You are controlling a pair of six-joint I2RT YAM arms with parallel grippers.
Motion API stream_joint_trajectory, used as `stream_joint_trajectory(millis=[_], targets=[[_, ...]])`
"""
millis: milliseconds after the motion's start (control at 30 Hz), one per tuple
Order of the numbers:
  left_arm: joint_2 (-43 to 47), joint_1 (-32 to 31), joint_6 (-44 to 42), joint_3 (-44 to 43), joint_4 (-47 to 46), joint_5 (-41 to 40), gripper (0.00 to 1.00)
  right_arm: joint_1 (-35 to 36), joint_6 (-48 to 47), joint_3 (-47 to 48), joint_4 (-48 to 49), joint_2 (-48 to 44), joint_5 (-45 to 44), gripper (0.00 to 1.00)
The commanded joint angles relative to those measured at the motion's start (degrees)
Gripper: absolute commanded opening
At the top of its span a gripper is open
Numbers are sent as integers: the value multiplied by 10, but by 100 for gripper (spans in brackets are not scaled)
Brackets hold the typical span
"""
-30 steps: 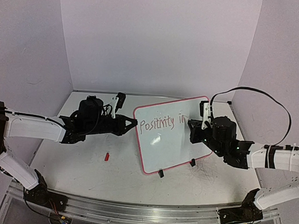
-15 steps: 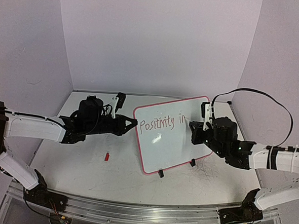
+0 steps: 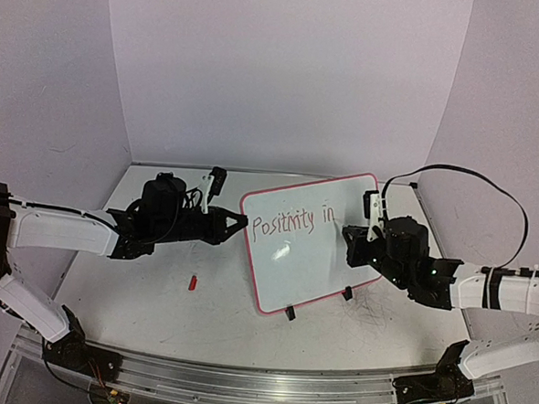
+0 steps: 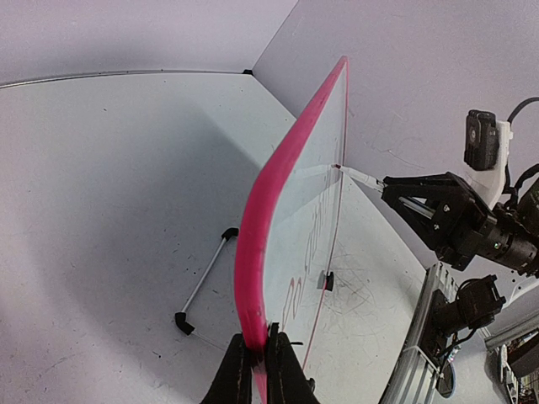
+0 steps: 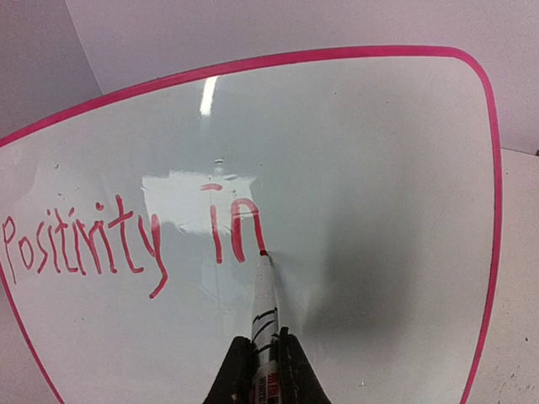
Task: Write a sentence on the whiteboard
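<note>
A pink-framed whiteboard [image 3: 313,260] stood tilted on the table [image 3: 153,305]. The left gripper [image 3: 243,220] was clenched on the whiteboard's left edge. At its right side, the right gripper [image 3: 345,231] grasped a marker [image 5: 265,299], tip touching the whiteboard just after the red sentence [image 3: 291,222], "Positivity in". A small red cap [image 3: 192,282] lay left of the whiteboard.

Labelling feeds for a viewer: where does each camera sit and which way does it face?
Top external: above, behind the robot, looking down; left arm and right arm flank the whiteboard.
Left wrist: on the left gripper, looking along the board's pink edge; jaws shut on it.
Right wrist: on the right gripper, facing the board's front; jaws shut on the marker.
Shared: the whiteboard.
</note>
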State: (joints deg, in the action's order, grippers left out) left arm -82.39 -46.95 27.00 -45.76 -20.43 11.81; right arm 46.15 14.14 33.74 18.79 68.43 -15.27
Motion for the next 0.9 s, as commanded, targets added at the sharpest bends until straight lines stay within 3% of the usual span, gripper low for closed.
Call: stream_joint_trajectory(millis=[0,300,533,867], targets=[[5,2,-20,-19,9,-22,0,-3,1,11,-3,-3,-1,0],[4,2,-21,-20,9,-22,0,-13,-20,2,3,-77,-32,0],[3,2,-21,-22,9,-19,0,-43,-44,8,39,-51,25,0],[6,2,-21,-22,10,-22,0,-46,-50,12,67,-21,26,0]])
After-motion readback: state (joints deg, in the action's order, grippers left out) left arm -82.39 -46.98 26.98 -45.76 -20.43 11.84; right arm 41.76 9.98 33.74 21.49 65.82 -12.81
